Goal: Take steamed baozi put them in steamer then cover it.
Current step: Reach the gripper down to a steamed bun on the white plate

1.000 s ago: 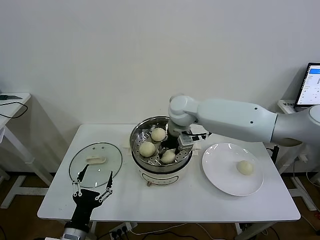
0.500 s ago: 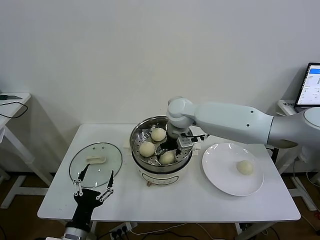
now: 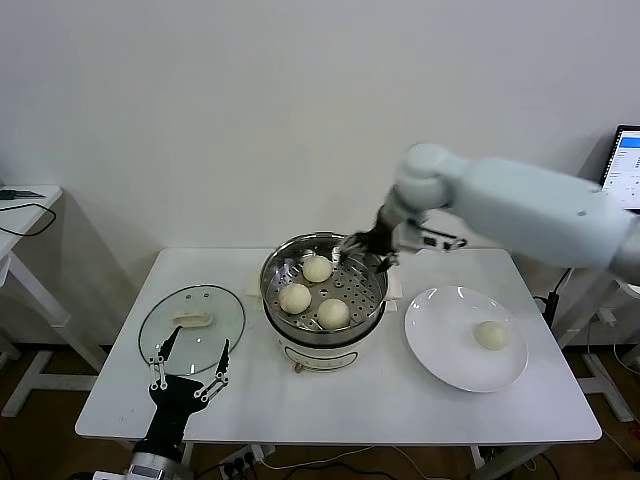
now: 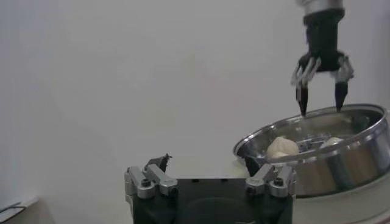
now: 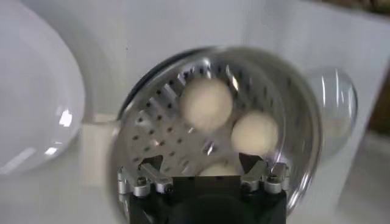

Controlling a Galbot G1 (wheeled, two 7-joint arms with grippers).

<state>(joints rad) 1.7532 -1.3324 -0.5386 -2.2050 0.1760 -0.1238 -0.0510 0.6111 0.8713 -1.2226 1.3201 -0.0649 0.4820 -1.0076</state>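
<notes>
Head view shows your right gripper (image 3: 362, 251) above the far rim of the steamer (image 3: 272, 290), claws spread and carrying nothing, which fits a bun just set down. Three steamed baozi (image 3: 333, 313) sit on the perforated tray inside, spaced apart so a free patch of tray faces the plate side; that gap looks like the place for the last one. The fourth bun (image 3: 489, 334) lies alone on the white plate (image 3: 440, 350) to the steamer's right, well within your right arm's side, so that arm is the natural one to fetch it.

Your left gripper (image 3: 187, 380) waits raised at the near table edge, fingers spread, just in front of the glass lid (image 3: 215, 320), which rests flat on the table left of the steamer with its cream handle up. Parked there, it is probably placed to lift the lid once the pot is full.

From the right wrist view you look straight down into the steamer (image 5: 292, 115), buns clustered toward one side.
</notes>
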